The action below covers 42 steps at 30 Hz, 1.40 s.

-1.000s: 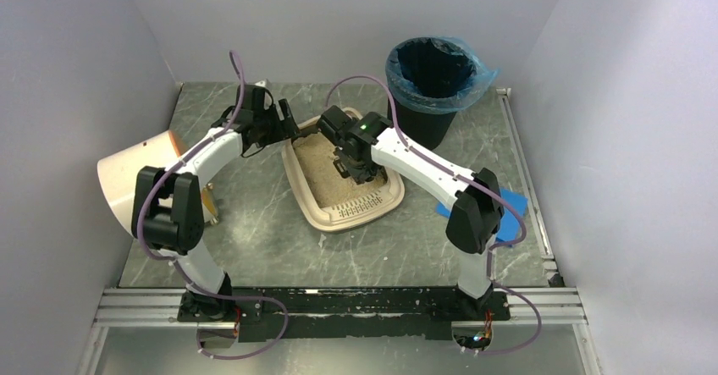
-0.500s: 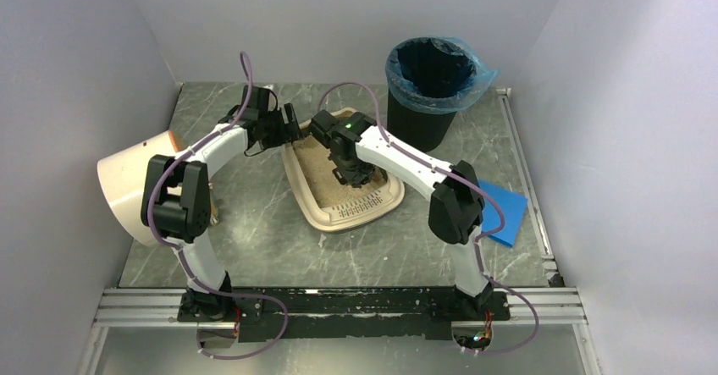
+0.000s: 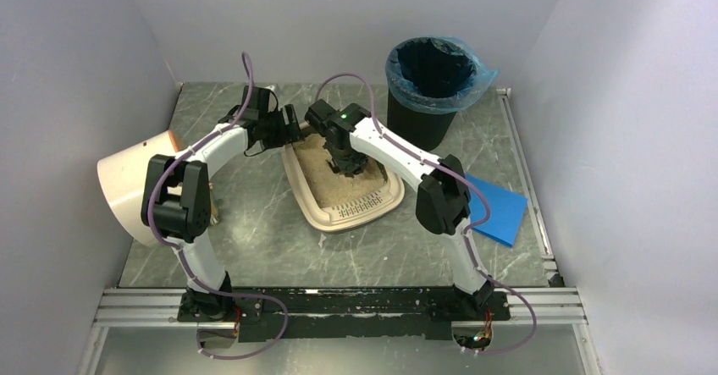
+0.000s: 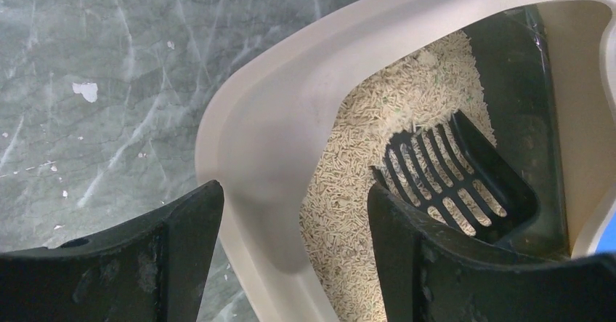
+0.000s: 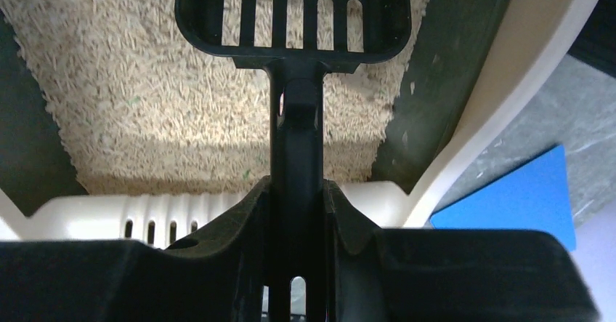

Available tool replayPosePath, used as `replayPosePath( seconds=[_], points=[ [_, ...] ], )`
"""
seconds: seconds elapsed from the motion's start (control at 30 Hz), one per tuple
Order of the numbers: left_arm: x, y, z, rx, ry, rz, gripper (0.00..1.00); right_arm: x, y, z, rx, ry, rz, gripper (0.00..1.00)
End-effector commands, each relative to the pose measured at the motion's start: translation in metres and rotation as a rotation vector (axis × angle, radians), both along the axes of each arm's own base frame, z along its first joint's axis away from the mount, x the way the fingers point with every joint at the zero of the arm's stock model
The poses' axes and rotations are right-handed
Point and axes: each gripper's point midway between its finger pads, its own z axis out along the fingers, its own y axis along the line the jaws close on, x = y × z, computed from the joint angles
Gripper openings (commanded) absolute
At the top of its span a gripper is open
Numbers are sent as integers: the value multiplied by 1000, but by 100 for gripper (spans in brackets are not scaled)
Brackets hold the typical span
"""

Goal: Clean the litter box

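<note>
While the right gripper [image 5: 296, 195] clamps one scoop [image 5: 296, 122], one litter box [image 3: 349, 215] lies beneath.

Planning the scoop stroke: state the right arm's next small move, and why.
Probably push the scoop forward and down into the litter. The right jaws clamp its handle, its slotted blade looks empty at the litter surface, and the left jaws straddle the litter box rim.

Smooth, matt beige plastic is seen across the litter box [image 4: 276, 118] rim. The litter [image 4: 363, 155] is shown coarse and grainy, in pale short pellets. The scoop [image 5: 290, 9] is moulded in black plastic, faintly shiny. The table [image 4: 109, 60] is finished smooth, marbled grey like stone.
</note>
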Motion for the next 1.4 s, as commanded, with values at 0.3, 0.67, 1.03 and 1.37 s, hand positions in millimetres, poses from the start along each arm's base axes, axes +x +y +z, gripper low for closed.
replayPosePath(
  seconds=[0.3,0.67,1.03,1.37],
  points=[
    [2,-6,3,-28,7,-39,75,45,23,-10,110,-134,-66,0],
    [0,-5,3,-23,10,-38,75,70,29,1,196,-306,-150,0],
    [0,-2,1,-9,20,-34,74,77,18,-13,180,-357,-228,0],
    [0,-3,-1,-14,25,-35,75,70,19,-16,289,-418,-147,0]
  ],
)
